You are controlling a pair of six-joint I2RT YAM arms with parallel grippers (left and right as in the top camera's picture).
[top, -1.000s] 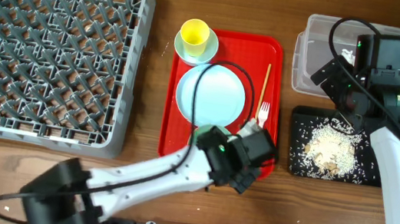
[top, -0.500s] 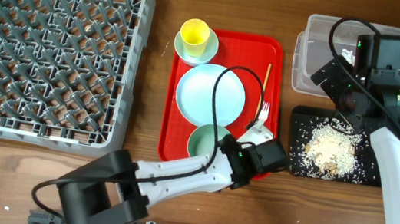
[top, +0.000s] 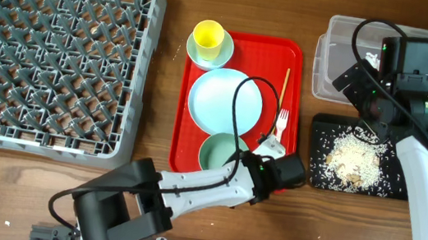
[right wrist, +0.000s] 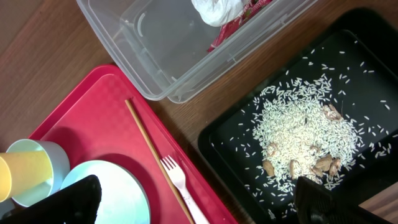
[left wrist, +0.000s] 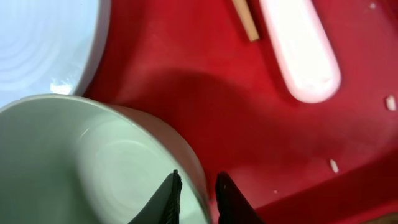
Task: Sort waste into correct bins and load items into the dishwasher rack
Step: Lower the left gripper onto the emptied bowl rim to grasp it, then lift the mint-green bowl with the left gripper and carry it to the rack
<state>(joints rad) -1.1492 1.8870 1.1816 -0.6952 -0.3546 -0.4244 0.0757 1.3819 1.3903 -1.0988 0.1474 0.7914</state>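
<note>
I am at the loading step: my left jaws grip the rim of the bowl (left wrist: 81, 162) on the red tray (left wrist: 205, 93), right jaws open, and next I must lift it across to the rack (top: 53, 49).

Bright even light, soft shadows; overhead view sharp; left wrist view close-up, softly blurred

Your left gripper (left wrist: 198, 196) straddles the rim of the pale green bowl (left wrist: 93, 162) on the red tray (left wrist: 205, 93), beside the plate (left wrist: 43, 43).
</note>
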